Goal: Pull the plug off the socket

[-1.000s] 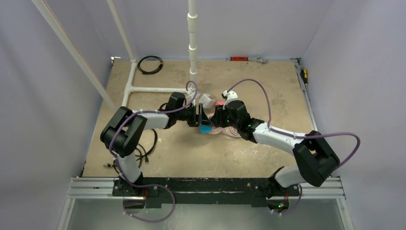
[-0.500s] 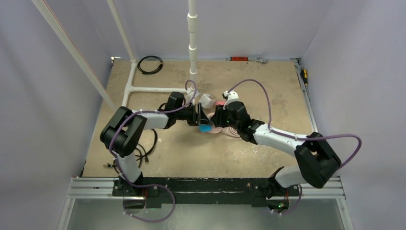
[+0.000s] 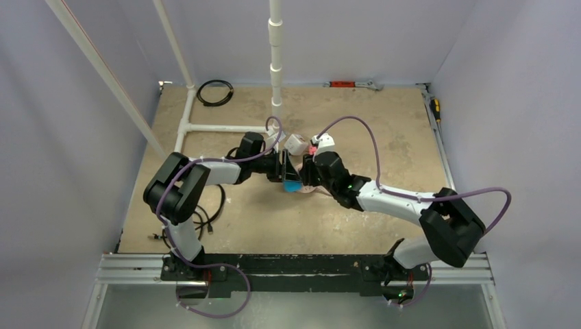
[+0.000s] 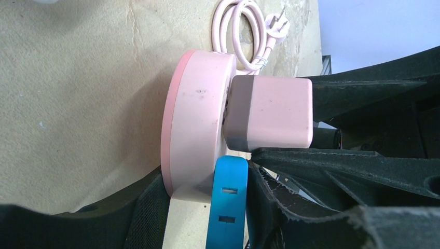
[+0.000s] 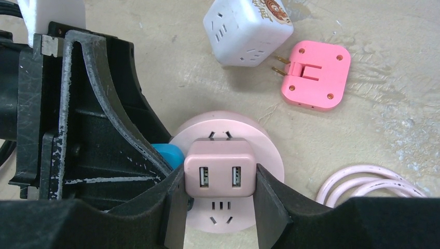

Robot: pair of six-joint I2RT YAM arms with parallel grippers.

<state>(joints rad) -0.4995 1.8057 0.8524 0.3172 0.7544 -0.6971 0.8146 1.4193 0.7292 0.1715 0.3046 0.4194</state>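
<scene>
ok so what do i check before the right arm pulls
1. Right gripper on the plug: ok, a finger on each side.
2. Left gripper bracing the socket: ok, rim between its fingers.
3. Plug seated, ready to pull: ok.
4. White cube adapter and pink flat adapter clear of the socket: ok, both lie apart.
5. Grip firm enough not to slip: cannot tell.
</scene>
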